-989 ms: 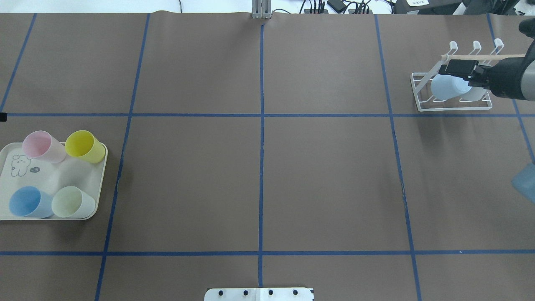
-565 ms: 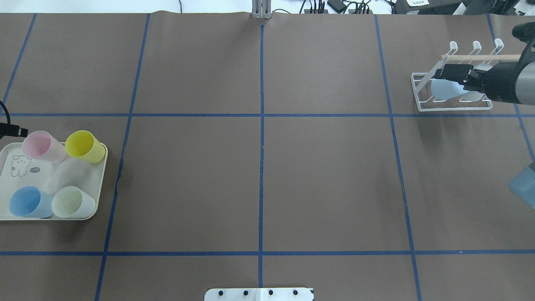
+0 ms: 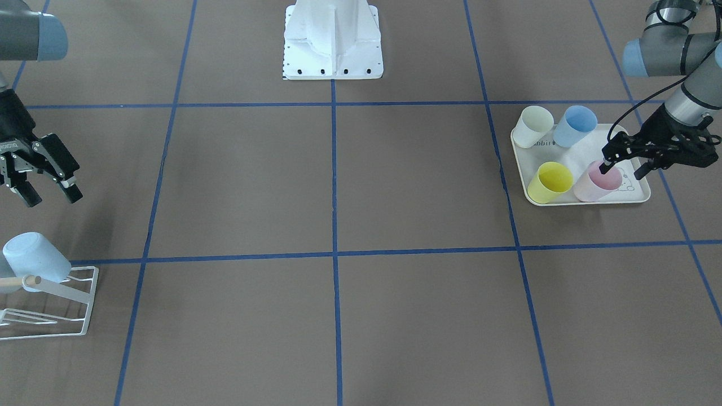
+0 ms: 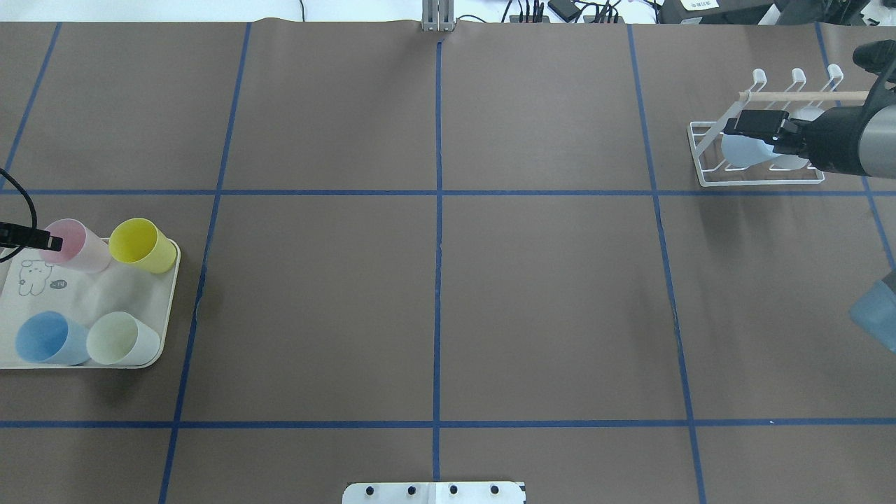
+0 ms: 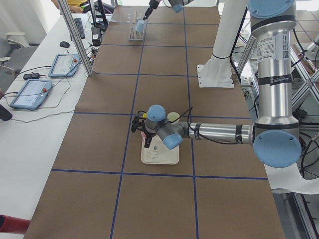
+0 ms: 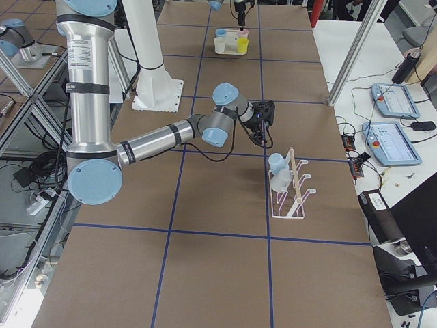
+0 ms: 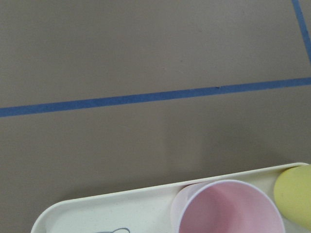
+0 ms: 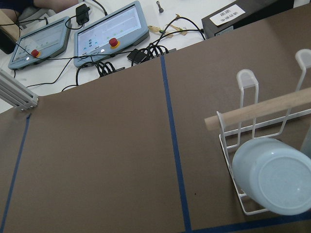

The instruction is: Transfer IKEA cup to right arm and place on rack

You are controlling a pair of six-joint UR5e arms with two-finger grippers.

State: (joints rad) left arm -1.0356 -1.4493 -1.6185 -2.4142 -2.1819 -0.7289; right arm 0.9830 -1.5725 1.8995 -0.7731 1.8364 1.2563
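Pale blue cup (image 3: pixel 35 258) sits tilted, base up, on the rack (image 4: pixel 759 182), with a whitish cup (image 6: pixel 278 182) beside it: two racked, by the look. Right gripper (image 3: pixel 52 196) hovers near, apart from the cup, jaws wide, holding nothing. Far side: left gripper (image 3: pixel 622 169) is over the tray (image 3: pixel 640 196), jaws spread, one tip at the pink cup (image 3: pixel 598 183) rim, not gripping. Yellow cup (image 3: pixel 550 181), blue cup (image 3: pixel 575 125) and cream cup (image 3: pixel 533 127) wait. Judgement: this placement is done; grasp, handover and racking remain for four

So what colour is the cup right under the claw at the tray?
Pale pink; the cup shows best in the left wrist view.
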